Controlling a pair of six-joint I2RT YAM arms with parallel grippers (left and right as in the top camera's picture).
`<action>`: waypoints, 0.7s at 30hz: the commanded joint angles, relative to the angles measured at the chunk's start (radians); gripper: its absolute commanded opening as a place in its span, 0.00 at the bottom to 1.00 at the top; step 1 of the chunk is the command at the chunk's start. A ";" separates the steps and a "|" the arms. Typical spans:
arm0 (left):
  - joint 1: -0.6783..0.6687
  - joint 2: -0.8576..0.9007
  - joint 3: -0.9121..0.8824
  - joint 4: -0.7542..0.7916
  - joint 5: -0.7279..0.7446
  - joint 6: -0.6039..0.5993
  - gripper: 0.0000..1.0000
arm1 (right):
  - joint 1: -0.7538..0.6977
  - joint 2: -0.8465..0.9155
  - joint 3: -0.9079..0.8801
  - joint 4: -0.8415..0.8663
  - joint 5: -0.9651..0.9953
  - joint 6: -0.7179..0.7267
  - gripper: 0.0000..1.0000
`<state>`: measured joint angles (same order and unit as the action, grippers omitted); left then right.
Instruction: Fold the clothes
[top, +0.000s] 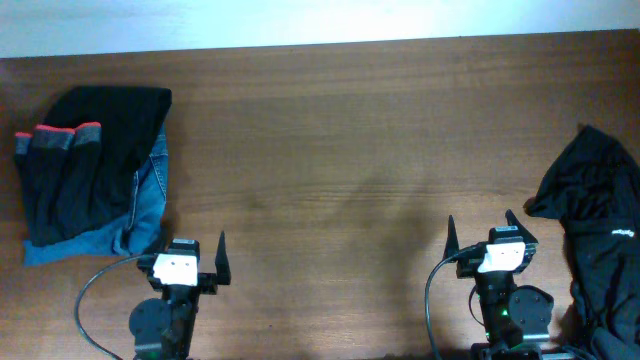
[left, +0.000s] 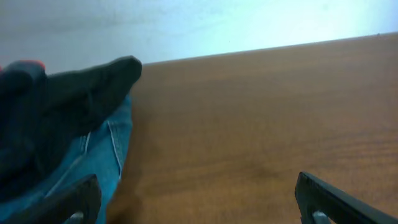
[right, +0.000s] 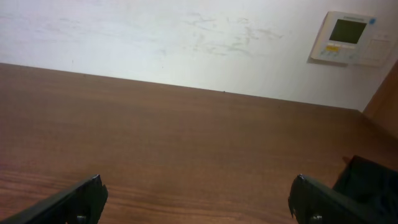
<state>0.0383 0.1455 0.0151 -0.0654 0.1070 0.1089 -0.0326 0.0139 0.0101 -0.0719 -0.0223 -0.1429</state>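
Black garment (top: 598, 200) cut off at right edge, white lettering (top: 623, 231) unreadable; jeans (top: 152, 190) mostly hidden under black leggings (top: 90, 150).

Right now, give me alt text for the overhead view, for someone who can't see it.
A wooden table from above: at left, folded black clothes with a coral-edged waistband lie on blue denim; at right, a crumpled black garment with white lettering. The left gripper and right gripper sit open and empty at the near edge.
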 joint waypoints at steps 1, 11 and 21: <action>-0.008 -0.066 -0.007 -0.011 -0.029 -0.003 0.99 | 0.006 -0.007 -0.005 -0.006 0.008 -0.007 0.99; -0.069 -0.141 -0.007 -0.007 -0.028 -0.003 0.99 | 0.006 -0.007 -0.005 -0.006 0.009 -0.007 0.99; -0.068 -0.140 -0.006 -0.007 -0.029 -0.003 0.99 | 0.006 -0.007 -0.005 -0.006 0.009 -0.007 0.99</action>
<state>-0.0261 0.0147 0.0139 -0.0692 0.0891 0.1085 -0.0326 0.0139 0.0101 -0.0719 -0.0223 -0.1429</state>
